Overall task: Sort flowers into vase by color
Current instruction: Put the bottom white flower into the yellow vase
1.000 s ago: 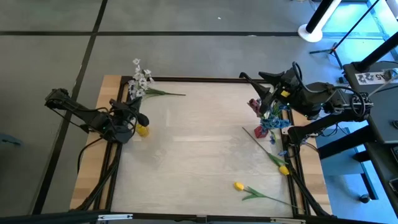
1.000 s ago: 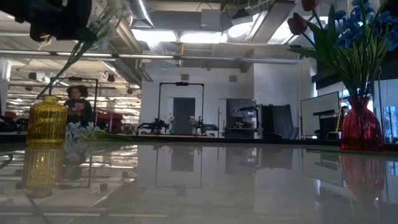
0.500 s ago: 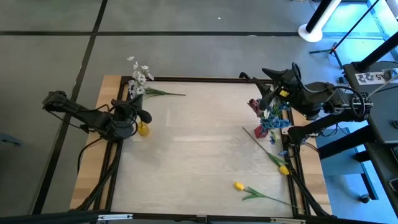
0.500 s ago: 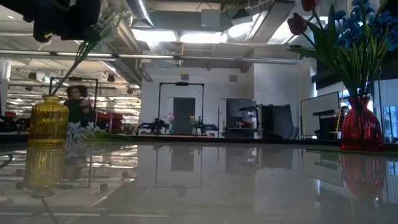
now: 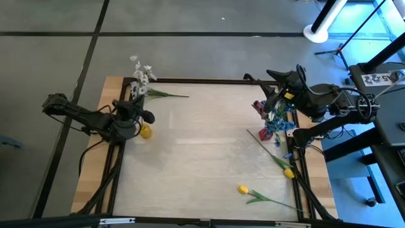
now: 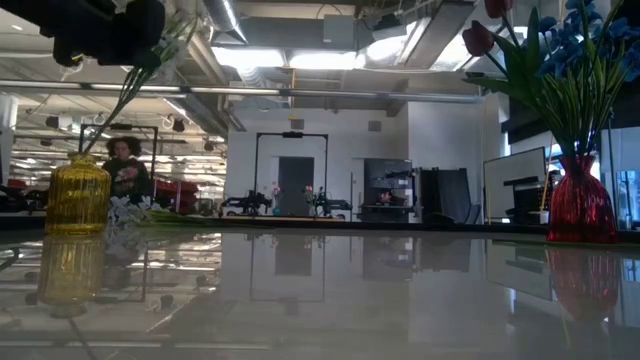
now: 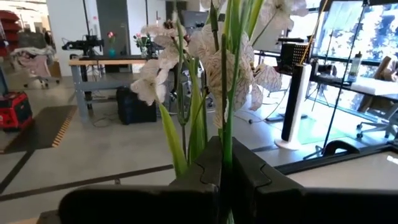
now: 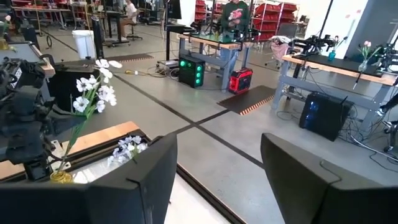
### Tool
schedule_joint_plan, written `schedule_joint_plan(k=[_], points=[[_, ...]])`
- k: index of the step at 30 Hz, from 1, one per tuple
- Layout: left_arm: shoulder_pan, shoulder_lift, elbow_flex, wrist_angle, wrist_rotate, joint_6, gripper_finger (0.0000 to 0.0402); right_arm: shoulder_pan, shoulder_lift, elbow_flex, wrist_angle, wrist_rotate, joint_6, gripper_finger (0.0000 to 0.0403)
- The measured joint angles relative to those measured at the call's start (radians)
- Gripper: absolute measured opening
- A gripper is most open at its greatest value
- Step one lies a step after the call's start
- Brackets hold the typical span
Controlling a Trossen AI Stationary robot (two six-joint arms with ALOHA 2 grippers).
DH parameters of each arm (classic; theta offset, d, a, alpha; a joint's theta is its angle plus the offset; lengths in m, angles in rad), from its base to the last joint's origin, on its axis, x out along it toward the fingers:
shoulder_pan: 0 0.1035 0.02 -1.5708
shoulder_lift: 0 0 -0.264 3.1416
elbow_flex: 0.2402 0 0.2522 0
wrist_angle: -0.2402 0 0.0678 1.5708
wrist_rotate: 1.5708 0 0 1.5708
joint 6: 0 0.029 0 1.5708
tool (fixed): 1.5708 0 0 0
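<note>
- Workshop hall behind, pale bench (image 5: 202, 158) in a dark frame; both arms sit at opposite edges.
- Left pincer (image 7: 222, 163) pinches the green stem of a white sprig (image 7: 211, 50), jaws pressed on it, blossoms up; in the high view it hangs over the yellow vase (image 6: 77, 196) at the bench's left edge.
- Stem foot appears to reach the vase mouth; can't tell how deep it sits.
- Another white sprig (image 5: 152, 93) lies flat near that vase.
- Step in hand, by my read: seating the white sprig in the yellow vase. Next: lower straight, then spread the pincer without tipping the vase.
- Right pincer (image 8: 217, 180) is spread and empty, above the red vase (image 6: 579, 206) holding blue clusters (image 6: 590, 35) and a dark red tulip (image 6: 478, 38).
- Two yellow tulips (image 5: 243, 189) unsorted, near the bench's right edge.
</note>
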Motion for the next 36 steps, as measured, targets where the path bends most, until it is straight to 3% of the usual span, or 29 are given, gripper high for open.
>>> schedule_joint_plan(k=[10,19,24,31,36], points=[[-0.086,0.009,0.0,-0.033,0.002,-0.089,0.0005,0.0,0.0,0.0,-0.001,-0.075,0.009,0.0232],[-0.228,-0.006,0.0,-0.023,0.002,-0.08,0.0007,0.0,0.0,0.0,-0.004,-0.069,-0.044,0.0232],[-0.275,-0.041,0.0,-0.019,0.016,-0.007,0.0033,0.0,0.0,0.0,-0.004,-0.062,-0.044,0.0232],[-0.293,-0.141,0.0,-0.013,0.158,0.1,0.0085,0.0,0.0,0.0,-0.004,-0.061,-0.044,0.0232],[-0.293,-0.21,0.0,-0.01,0.277,0.129,0.0097,0.0,0.0,0.0,-0.004,-0.061,-0.044,0.0232]])
